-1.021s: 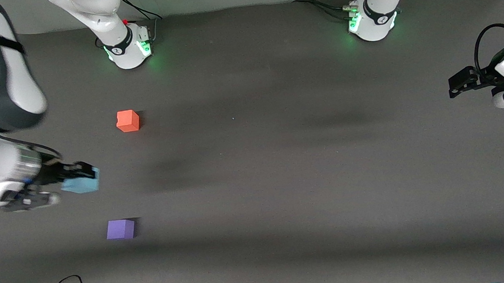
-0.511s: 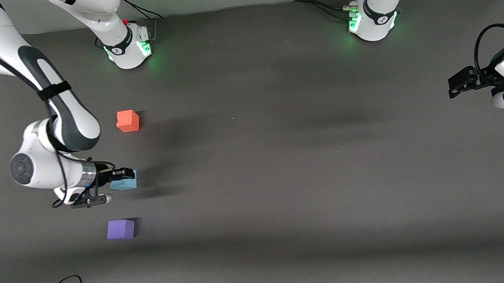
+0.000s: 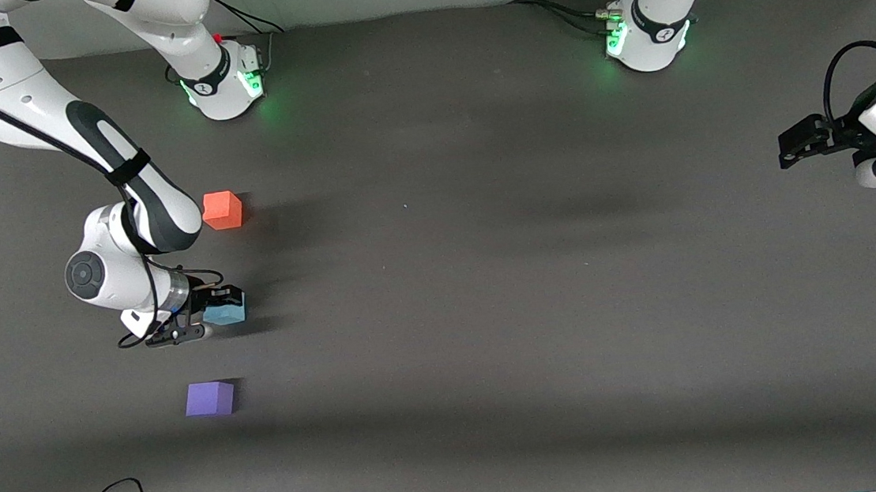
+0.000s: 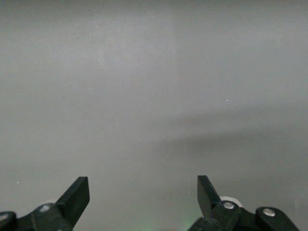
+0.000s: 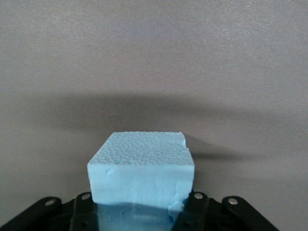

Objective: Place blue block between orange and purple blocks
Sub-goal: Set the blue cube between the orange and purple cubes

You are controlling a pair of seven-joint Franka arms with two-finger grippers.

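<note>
the right arm reaches down from its base with the elbow bent, its wrist low over the table. the right gripper has its fingers clamped on the blue block, which sits low between the orange block and the purple block. since half a second ago the gripper and block have shifted slightly toward the left arm's end. the left gripper waits with fingers spread wide and nothing between them.
</note>
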